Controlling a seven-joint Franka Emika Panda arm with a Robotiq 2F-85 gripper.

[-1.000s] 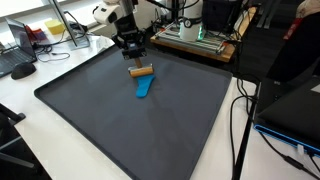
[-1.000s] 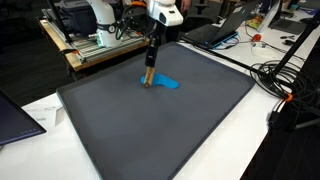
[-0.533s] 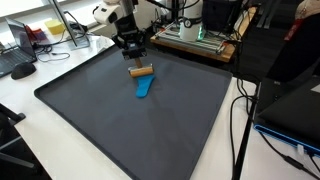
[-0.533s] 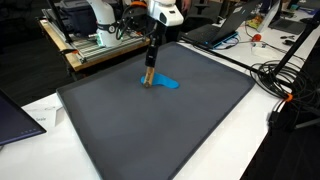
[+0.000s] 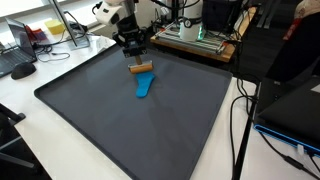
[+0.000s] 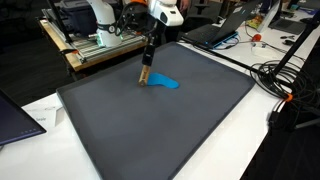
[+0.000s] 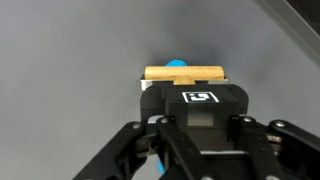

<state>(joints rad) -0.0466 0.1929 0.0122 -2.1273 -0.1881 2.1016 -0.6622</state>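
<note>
My gripper [image 5: 139, 61] comes down from the arm at the far side of a dark grey mat [image 5: 100, 120]. It is shut on the handle of a tan wooden roller [image 5: 142, 68] and holds it at or just above the mat. A flat blue piece [image 5: 145, 87] lies on the mat right next to the roller. Both exterior views show this: the gripper [image 6: 148, 66], the roller [image 6: 146, 76] and the blue piece [image 6: 166, 82]. In the wrist view the roller [image 7: 183, 73] shows above the gripper body [image 7: 190, 100], with a bit of blue [image 7: 177, 63] behind it. The fingertips are hidden.
The mat [image 6: 150, 130] covers most of a white table. A rack of electronics [image 5: 200, 40] stands behind it, with a keyboard and mouse [image 5: 20, 68] to one side. Cables [image 6: 290, 80] and a laptop [image 6: 215, 30] lie beyond the mat's edge.
The gripper and the wooden roller have moved very slightly toward the far side of the mat. The blue piece has stayed where it was.
</note>
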